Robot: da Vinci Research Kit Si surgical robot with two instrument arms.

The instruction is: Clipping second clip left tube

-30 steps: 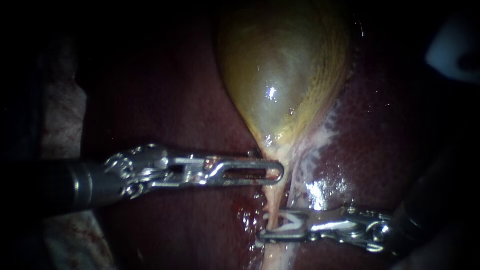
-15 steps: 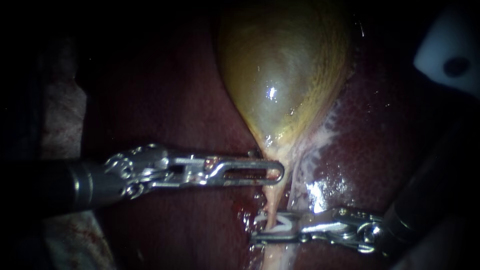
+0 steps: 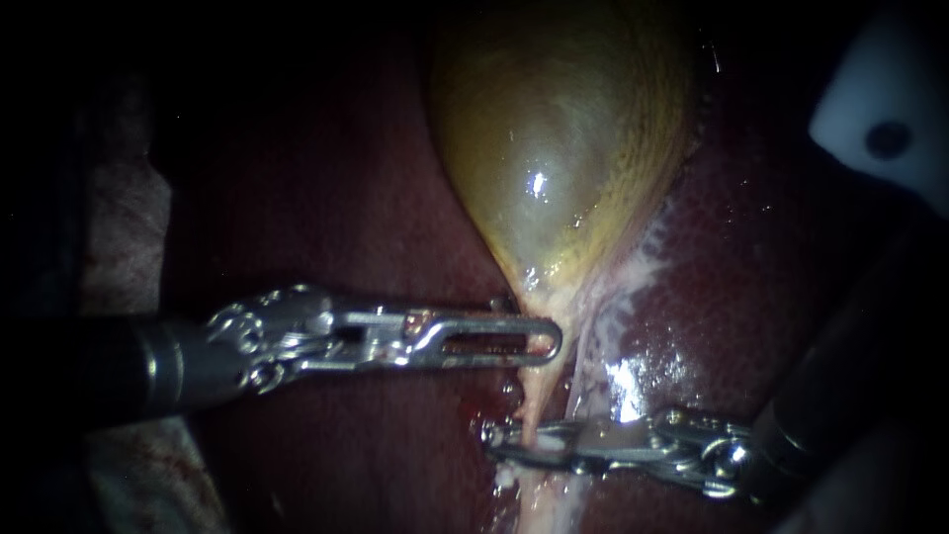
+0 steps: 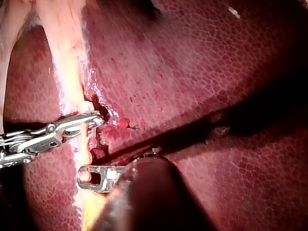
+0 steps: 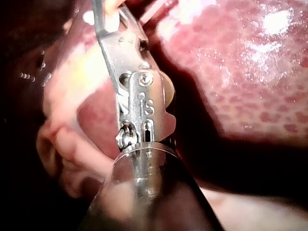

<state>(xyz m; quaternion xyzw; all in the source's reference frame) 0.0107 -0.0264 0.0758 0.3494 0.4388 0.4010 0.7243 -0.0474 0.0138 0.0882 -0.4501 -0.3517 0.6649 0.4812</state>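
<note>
Endoscope view. The gallbladder (image 3: 554,148), yellow-green and glistening, tapers downward to a narrow neck against the dark red liver (image 3: 346,198). From the neck the left tube (image 3: 534,391) runs down as a pale yellow-pink strand, and a whiter strand lies just beside it on its right.

The left instrument (image 3: 549,341) enters from the left and lies level. Its slotted jaws are closed together, with their tip gripping the strand where the gallbladder neck narrows into the left tube.

The right instrument (image 3: 494,440) enters from the lower right, nearly level. Its jaws are squeezed down across the left tube, lower on the tube than the left instrument and apart from it. Small spots of blood lie on the liver just left of the tube, between the two instruments. A white block with a dark hole (image 3: 880,109) sits at the upper right, well apart from the tissue.

Left wrist view. The left instrument (image 4: 84,174) holds the left tube (image 4: 72,82), whose yellow tissue shows through the jaw's slot. The right instrument (image 4: 96,118) is clamped across the same tube ahead of it. The honeycombed surface of the liver (image 4: 202,72) fills the rest of the field.

Right wrist view. The right instrument (image 5: 103,14) reaches ahead over pale pink tissue, and its tips cannot be told clearly.
</note>
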